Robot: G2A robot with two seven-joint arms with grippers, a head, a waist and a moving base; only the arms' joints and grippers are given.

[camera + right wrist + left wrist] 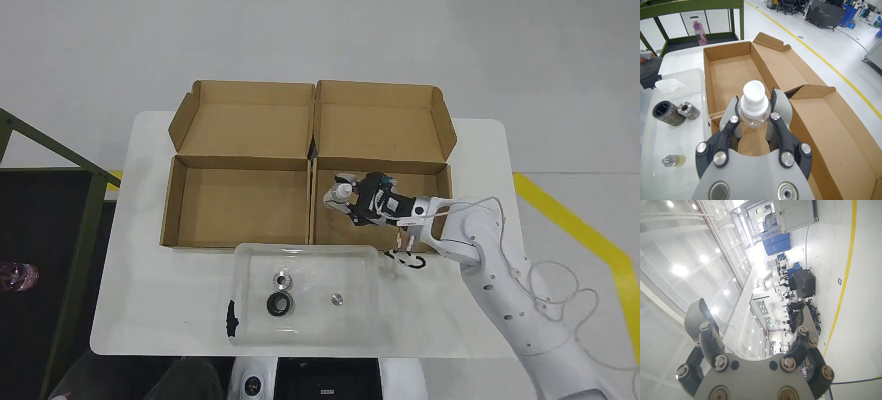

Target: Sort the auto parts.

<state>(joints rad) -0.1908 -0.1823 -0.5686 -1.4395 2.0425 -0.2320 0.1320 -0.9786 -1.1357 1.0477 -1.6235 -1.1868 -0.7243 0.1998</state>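
Right wrist view: my right pincer (755, 101) is clamped narrow round the clear body of a small white-capped bottle (754, 94), cap pointing up. In the top view the bottle's long axis stands about upright, cap towards the camera. It hangs over the right box (432, 183), at the end next to the wall between the two. That box's floor is straight below, so I judge lowering and letting go comes next. My left pincer (749, 310) is spread wide and empty, aimed upward. Metal parts (281, 303) lie in the clear tray (365, 325).
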